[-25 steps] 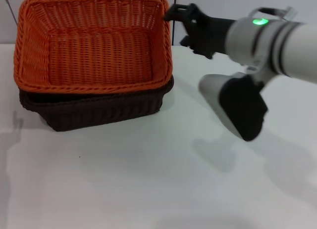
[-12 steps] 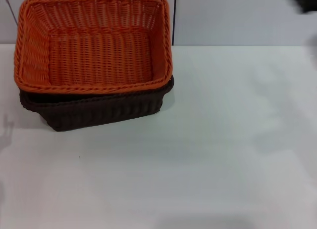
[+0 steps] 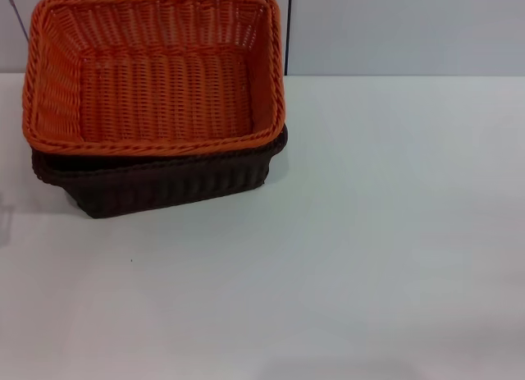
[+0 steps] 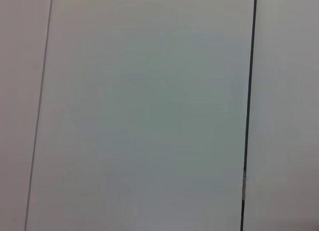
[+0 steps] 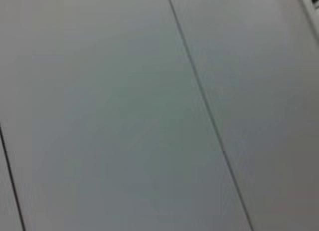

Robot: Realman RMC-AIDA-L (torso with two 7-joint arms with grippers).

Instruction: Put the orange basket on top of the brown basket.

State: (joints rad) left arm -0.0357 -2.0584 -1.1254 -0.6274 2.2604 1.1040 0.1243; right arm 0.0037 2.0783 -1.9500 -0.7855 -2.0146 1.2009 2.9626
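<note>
You see no gripper in any view, so jaw state cannot be told; on the white table [image 3: 369,257], the brown basket [image 3: 164,185] sits far left with the orange basket [image 3: 156,76] nested on top, wall panels [image 4: 149,111] behind.

white tabletop [image 3: 369,257], pale grey panelled wall [image 3: 394,27] behind, thin dark seams [image 4: 247,111] between panels

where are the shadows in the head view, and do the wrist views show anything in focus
Head view: a soft shadow lies on the table just below the brown basket, under the orange basket; lighting is even, with no glare. Both wrist views: only plain wall panels with dark seams, no basket or gripper.
</note>
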